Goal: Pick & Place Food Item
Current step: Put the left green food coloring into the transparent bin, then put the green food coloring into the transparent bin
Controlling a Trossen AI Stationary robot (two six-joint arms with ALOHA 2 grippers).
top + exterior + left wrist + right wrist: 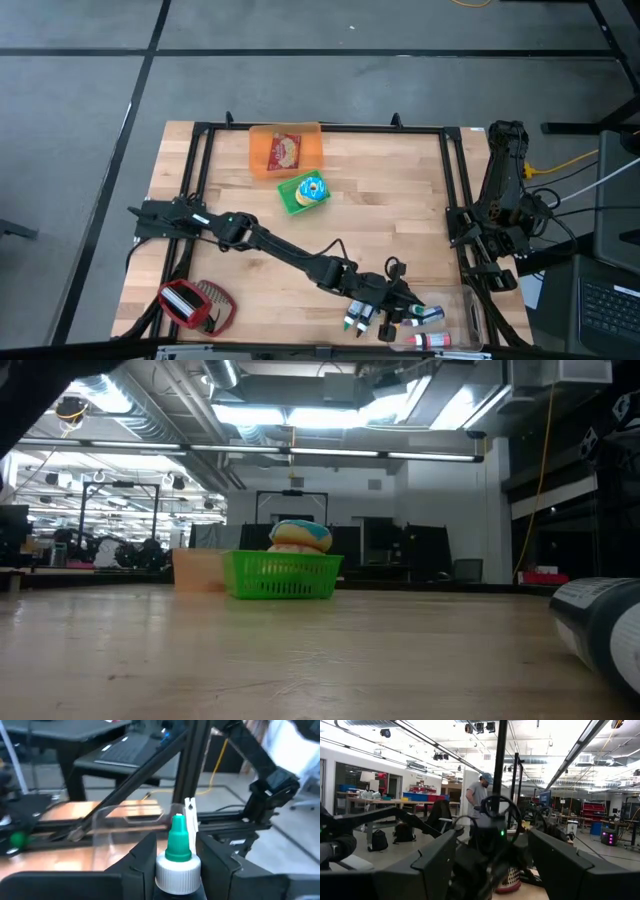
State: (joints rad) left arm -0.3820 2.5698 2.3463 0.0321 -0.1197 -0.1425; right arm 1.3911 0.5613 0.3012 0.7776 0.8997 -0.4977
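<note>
A bottle with a white cap (177, 866) and a green nozzle (178, 839) sits between the fingers of my left gripper (405, 308), which is shut on it. The left arm reaches across the table to its near right corner, by a clear plastic tray (125, 817). The bottle's body is hidden below the cap in the left wrist view. My right gripper (492, 865) stands open and empty; its arm is folded at the table's right edge (490, 225). My left gripper pinches the bottle between its two fingers (142, 862), just below the white cap (176, 876). The bottle stands upright across the fingers, nozzle pointing up. The fingers run nearly level, from the table's left toward its right.
The clear tray (455, 320) holds a red-capped bottle (425, 341). A dark bottle (600, 630) lies near the front edge. An orange bin (285, 150) with a red packet and a green basket (305, 192) stand at the far middle. A red basket (195, 305) lies near left.
</note>
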